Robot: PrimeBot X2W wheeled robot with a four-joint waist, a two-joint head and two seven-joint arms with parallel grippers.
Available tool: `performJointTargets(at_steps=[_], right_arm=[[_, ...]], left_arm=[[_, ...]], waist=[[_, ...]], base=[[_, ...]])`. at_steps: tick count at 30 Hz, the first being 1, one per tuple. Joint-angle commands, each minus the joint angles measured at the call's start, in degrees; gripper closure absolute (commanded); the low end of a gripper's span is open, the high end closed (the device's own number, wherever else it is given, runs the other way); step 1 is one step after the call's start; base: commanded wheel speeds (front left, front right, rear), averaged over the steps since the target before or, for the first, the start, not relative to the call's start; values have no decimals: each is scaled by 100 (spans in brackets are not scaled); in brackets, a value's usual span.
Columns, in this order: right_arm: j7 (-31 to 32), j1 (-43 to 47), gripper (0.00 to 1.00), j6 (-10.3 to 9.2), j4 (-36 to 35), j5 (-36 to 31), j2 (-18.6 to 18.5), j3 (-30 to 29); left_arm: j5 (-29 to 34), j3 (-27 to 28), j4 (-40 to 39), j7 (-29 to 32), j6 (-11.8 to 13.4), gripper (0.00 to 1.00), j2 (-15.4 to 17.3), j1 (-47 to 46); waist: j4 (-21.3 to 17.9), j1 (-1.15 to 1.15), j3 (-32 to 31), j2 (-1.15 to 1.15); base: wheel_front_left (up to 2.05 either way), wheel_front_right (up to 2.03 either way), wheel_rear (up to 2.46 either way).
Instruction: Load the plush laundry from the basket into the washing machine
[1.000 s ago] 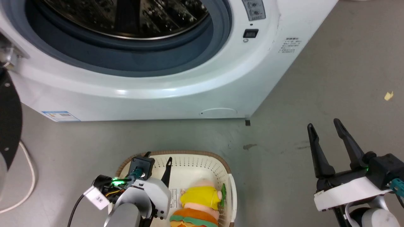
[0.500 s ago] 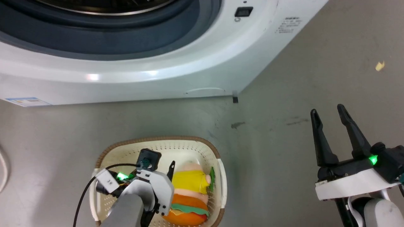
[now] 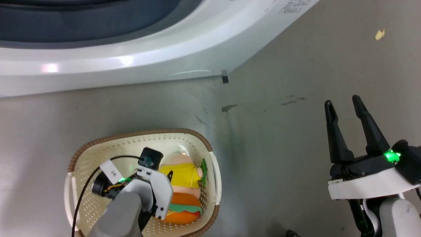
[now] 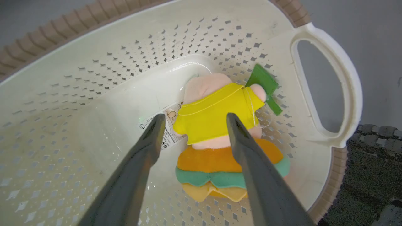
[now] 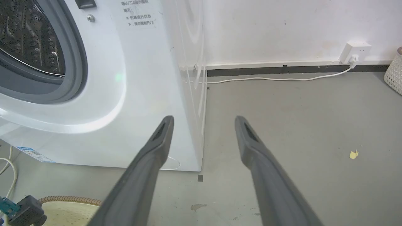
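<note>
While the right tool gapes empty, the left tool spreads wide above the plush laundry.

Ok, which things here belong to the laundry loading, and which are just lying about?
Job: orange hamburger plush, pink plush in yellow shirt, green felt bit, cream perforated plastic basket, white front-loading washing machine, open left claw.
Lying about: yellow paper scrap on grey floor, white wall socket, white cable.

Left end effector has sunk deeper into the basket.
</note>
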Motion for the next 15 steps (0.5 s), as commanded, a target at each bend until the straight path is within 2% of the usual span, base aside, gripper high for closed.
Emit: performJointTargets(at_steps=[1, 4, 9, 15], right_arm=[[-62, -85, 0, -4, -41, 56, -1, -8], [-97, -90, 0, -4, -63, 115, -1, -30], [-157, -128, 0, -4, -104, 228, -1, -26], [-228, -225, 0, -5, -131, 338, -1, 7]], left_arm=[[-41, -62, 126, -7, -16, 0, 30, -176], [-117, -112, 304, -54, -13, 0, 66, -343], [-296, -97, 547, -387, 178, 0, 141, -655], [-470, -238, 940, -128, 70, 0, 142, -888]], waist=[[-82, 0, 132, 0], [-134, 0, 295, 0], [-216, 0, 578, 0], [-321, 0, 876, 0]], base=[[0, 0, 0], [0, 0, 0], [0, 0, 0], [0, 0, 0]])
